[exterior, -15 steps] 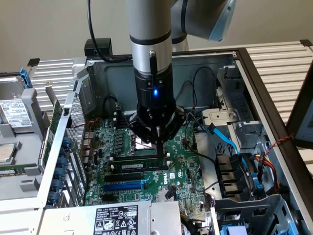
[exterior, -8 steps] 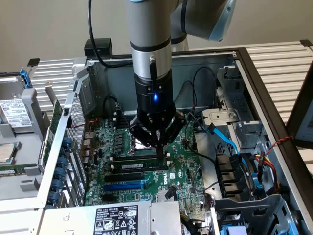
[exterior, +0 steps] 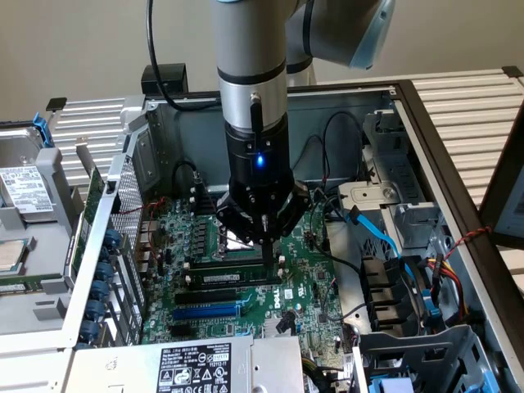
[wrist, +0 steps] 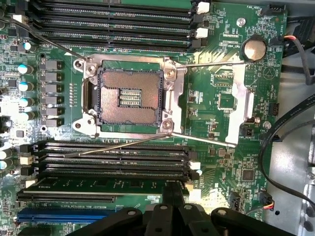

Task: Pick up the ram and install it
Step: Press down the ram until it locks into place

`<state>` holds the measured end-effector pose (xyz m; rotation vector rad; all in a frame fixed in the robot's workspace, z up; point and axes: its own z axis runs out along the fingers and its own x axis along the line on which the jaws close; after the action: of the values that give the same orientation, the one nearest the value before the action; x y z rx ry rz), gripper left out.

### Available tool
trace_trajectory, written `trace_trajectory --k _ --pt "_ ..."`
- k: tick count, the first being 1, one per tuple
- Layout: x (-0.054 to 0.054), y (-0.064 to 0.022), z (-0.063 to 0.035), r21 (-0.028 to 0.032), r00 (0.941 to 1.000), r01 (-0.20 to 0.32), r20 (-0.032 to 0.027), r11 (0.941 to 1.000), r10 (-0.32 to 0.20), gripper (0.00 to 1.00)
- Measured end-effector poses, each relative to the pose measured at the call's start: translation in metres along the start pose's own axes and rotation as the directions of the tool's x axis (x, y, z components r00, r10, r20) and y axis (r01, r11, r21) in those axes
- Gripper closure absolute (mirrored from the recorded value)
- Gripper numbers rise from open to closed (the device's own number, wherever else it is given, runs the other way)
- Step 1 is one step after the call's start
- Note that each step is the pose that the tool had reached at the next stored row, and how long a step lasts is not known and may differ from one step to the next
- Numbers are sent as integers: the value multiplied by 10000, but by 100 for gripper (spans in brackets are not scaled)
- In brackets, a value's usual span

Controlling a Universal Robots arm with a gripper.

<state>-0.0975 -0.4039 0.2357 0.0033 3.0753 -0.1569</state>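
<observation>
The ram (exterior: 233,278) is a long dark stick with a white label, lying along the memory slot nearest the blue expansion slot (exterior: 209,312) on the green motherboard (exterior: 307,286). My gripper (exterior: 268,252) stands upright over it, shut, with its tips down on the ram's end toward the exterior view's right. In the wrist view the ram (wrist: 98,183) shows as a green-black strip in its slot. The shut gripper (wrist: 173,192) sits on its end beside a white clip (wrist: 195,195). I cannot tell how deep the ram sits.
Bare black memory slots (wrist: 113,158) run beside the ram, with more (wrist: 113,19) past the open CPU socket (wrist: 129,98). Blue and black cables (exterior: 372,229) and a drive cage (exterior: 409,295) crowd the exterior view's right. A labelled power supply (exterior: 192,368) lies at the front.
</observation>
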Motion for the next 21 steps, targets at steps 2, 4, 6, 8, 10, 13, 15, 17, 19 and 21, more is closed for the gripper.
trace_trajectory --k 2,4,6,8,10,13,15,17,19,21 --pt "7 -10 -91 2 10000 -1 -4 10000 1 89" --pt "43 -16 -147 -10 10000 0 -10 10000 0 89" --pt "111 -20 -176 -23 10000 -1 -11 10000 1 89" --pt "183 -22 -201 -29 10000 -1 -11 10000 1 89" --pt "257 -24 -225 -35 10000 -2 -11 10000 2 89" --pt "363 -28 -263 -38 10000 -1 -12 10000 1 89" --pt "429 -29 -279 -38 10000 -3 -12 10000 3 89" --pt "492 -30 -286 -39 10000 -2 -11 10000 2 89" --pt "562 -31 -291 -39 10000 -4 -11 10000 4 89" --pt "619 -31 -294 -38 10000 -5 -13 10000 5 89"
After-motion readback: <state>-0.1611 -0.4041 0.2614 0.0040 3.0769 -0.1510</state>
